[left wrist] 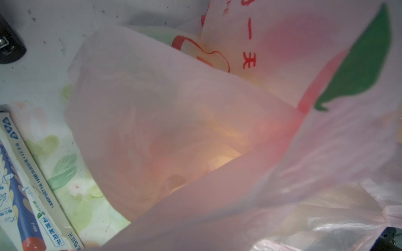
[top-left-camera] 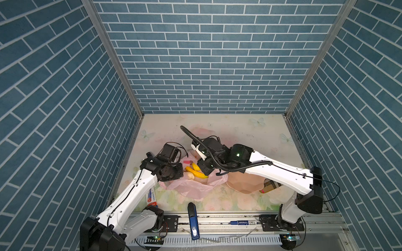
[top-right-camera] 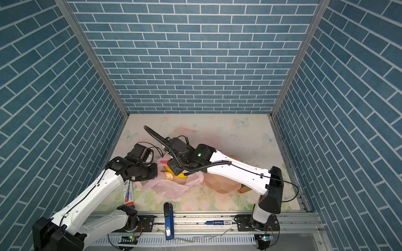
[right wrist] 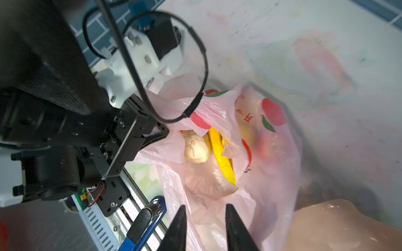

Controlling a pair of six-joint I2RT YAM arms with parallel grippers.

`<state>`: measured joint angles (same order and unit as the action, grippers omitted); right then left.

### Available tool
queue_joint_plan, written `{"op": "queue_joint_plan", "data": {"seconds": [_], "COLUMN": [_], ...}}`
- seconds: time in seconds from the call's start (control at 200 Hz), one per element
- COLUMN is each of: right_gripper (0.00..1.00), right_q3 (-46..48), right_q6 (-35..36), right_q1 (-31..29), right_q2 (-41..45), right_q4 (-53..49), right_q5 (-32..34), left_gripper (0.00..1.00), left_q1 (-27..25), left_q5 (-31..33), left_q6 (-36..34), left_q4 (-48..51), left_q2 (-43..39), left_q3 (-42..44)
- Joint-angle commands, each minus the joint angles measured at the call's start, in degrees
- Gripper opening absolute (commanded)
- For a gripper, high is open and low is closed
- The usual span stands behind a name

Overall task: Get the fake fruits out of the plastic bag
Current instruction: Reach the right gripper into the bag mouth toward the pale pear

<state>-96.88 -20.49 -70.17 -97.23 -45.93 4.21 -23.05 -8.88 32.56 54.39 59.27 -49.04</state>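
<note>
The pink plastic bag (top-left-camera: pixel 191 189) (top-right-camera: pixel 171 189) lies crumpled at the table's front left with its mouth pulled open. Inside it the right wrist view shows a yellow banana (right wrist: pixel 220 156) and a cream knobbly ball (right wrist: pixel 195 150); both also show in a top view, the banana (top-left-camera: pixel 199 174) beside the ball (top-left-camera: pixel 189 176). My left gripper (right wrist: pixel 159 133) is shut on the bag's rim, and bag film (left wrist: pixel 195 121) fills the left wrist view. My right gripper (right wrist: pixel 204 208) hovers over the bag's mouth, jaws apart, nothing held between them.
A peach scalloped plate (top-left-camera: pixel 245 184) (right wrist: pixel 339 226) sits right of the bag, partly under my right arm, with a jar (top-left-camera: pixel 270 185) at its right edge. A blue stapler (top-left-camera: pixel 193 219) lies at the front edge, a pencil box (top-left-camera: pixel 151 195) by my left arm, and a marker (top-left-camera: pixel 239 222) on the rail.
</note>
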Motion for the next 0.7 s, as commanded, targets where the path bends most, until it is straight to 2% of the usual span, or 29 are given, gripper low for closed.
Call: {"op": "queue_joint_plan", "data": {"seconds": [0.0,0.315,0.695], "right_gripper": [0.27,0.23,0.21], "right_q3": [-2.92,2.70,9.41], "right_q6": [1.05,-2.93,-5.96], "right_q1": [0.30,1.51,1.94], "right_q2": [-2.70,-9.54,-11.69], "right_q4": [-0.51,6.23,8.27], "right_q5": [-6.67,-13.43,-17.81], "left_gripper": [0.08,0.08,0.07], "left_q1": [0.13,0.16,0.12], "left_q5": [0.50,1.99,2.14], "left_q6": [1.60,8.14,9.83], "left_q4": [2.84,0.52,-0.21], "left_q2": [-2.41,-9.44,-11.52], "left_q3": [1.33,7.00,8.87]}}
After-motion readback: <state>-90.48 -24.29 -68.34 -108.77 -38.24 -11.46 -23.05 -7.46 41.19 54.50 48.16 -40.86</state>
